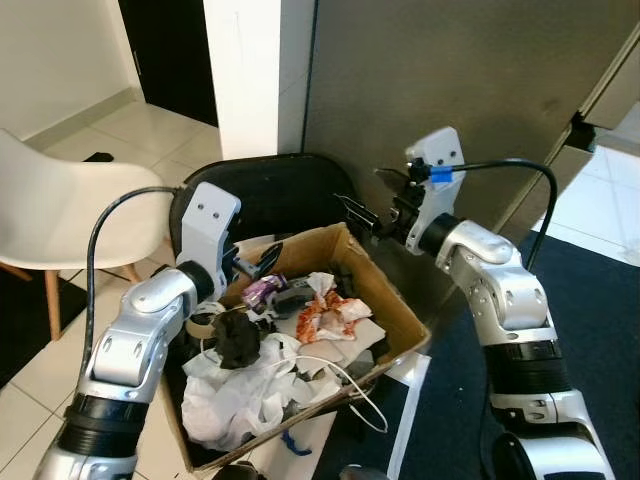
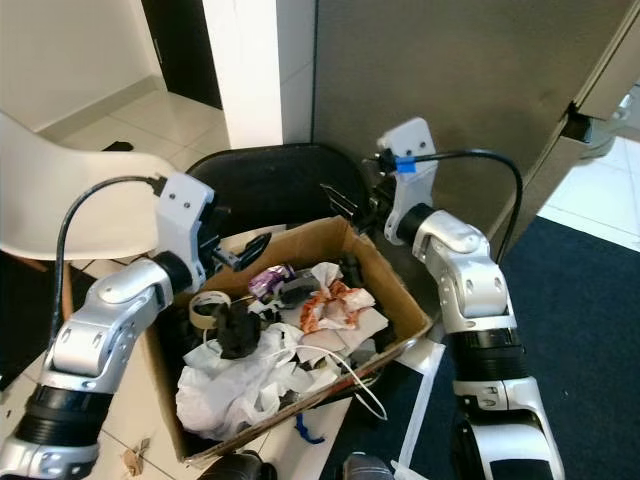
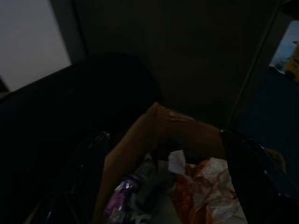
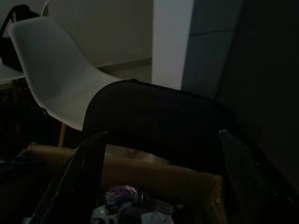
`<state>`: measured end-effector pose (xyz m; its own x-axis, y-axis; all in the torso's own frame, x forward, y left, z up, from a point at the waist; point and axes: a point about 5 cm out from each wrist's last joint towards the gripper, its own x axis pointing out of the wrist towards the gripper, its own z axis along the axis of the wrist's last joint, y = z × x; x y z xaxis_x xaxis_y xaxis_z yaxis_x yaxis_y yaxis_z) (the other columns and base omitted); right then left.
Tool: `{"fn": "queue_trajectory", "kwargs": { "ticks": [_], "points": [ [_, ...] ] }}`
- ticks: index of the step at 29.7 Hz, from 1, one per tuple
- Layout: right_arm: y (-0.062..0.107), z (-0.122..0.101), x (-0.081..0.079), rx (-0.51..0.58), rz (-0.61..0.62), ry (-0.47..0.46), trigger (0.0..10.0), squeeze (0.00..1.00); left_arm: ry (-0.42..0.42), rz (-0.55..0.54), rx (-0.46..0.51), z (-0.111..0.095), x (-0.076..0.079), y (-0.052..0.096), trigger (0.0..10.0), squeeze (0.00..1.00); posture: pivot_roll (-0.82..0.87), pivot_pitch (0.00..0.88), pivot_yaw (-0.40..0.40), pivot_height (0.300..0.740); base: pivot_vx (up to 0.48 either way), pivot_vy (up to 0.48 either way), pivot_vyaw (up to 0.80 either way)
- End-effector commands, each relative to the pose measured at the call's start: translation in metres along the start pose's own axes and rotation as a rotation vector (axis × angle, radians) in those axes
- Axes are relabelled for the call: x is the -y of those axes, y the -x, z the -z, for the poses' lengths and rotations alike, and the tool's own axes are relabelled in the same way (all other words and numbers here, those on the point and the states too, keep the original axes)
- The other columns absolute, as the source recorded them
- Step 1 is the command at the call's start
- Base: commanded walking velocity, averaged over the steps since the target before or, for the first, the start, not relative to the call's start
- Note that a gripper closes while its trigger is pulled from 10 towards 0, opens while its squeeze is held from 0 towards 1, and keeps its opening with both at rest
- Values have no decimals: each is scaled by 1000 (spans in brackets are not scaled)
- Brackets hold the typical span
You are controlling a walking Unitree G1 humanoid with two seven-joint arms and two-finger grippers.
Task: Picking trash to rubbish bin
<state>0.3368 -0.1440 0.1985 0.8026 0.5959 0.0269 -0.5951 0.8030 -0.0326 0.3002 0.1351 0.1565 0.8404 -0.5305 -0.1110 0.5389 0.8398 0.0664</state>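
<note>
An open cardboard box heaped with trash stands on a black chair in front of me: a purple wrapper, a red-and-white wrapper, a black crumpled lump and white bags and paper. Behind the box rises the chair's backrest. My left gripper is open at the box's far left rim, just above the purple wrapper. My right gripper is open above the box's far corner, pointing toward the backrest. Neither holds anything.
A white chair stands to the left on the tile floor. A grey cabinet front and a white pillar rise behind the black chair. A dark blue rug lies to the right. A white cord loops over the box's near rim.
</note>
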Motion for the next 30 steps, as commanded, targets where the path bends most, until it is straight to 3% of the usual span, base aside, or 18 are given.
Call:
{"fn": "queue_trajectory", "kwargs": {
  "ticks": [1,12,30],
  "points": [
    [0,3,0,3,5,-12,10000,0,15,-14,-22,6,1,-4,10000,0,-40,0,-53,740,0,0,0],
    [-4,21,-17,-21,-19,-7,10000,0,31,-57,7,5,1,-13,10000,0,-36,0,-48,740,-151,0,0],
    [-5,24,-16,-33,-26,-24,10000,0,29,-55,14,6,4,-18,10000,0,-41,0,-53,740,-320,0,0]
  ]
}}
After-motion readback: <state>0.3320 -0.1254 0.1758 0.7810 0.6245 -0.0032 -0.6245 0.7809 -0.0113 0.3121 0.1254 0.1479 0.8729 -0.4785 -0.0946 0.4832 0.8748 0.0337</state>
